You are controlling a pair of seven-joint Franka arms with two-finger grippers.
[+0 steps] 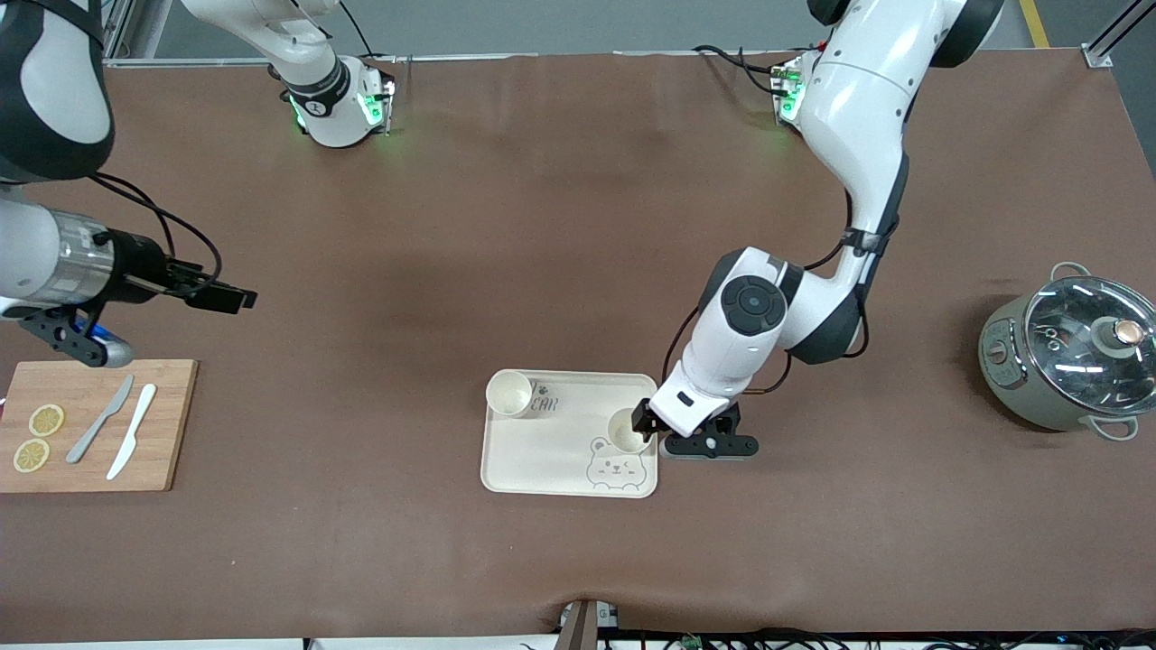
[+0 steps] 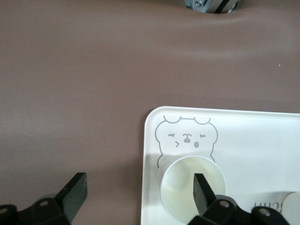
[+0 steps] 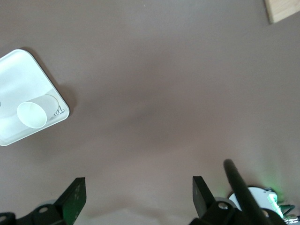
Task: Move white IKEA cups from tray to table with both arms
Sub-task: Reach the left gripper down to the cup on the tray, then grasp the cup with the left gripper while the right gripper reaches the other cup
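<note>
Two white cups stand on the cream bear-printed tray (image 1: 542, 451). One cup (image 1: 509, 393) is at the tray's corner farther from the front camera, toward the right arm's end. The other cup (image 1: 623, 431) stands by the bear print. My left gripper (image 1: 647, 428) is open and low over that cup (image 2: 185, 190): one finger (image 2: 201, 190) is over its mouth, and the other (image 2: 75, 192) is off the tray (image 2: 253, 140), over the table. My right gripper (image 1: 237, 298) is open and empty over bare table, away from the tray. It shows in the right wrist view (image 3: 138, 194), with the tray (image 3: 18, 75) and the first cup (image 3: 32, 115) in the distance.
A bamboo cutting board (image 1: 172, 424) with lemon slices (image 1: 45, 420) and two knives (image 1: 101, 420) lies at the right arm's end. A pot with a glass lid (image 1: 1075, 352) stands at the left arm's end. The brown table mat (image 1: 560, 226) surrounds the tray.
</note>
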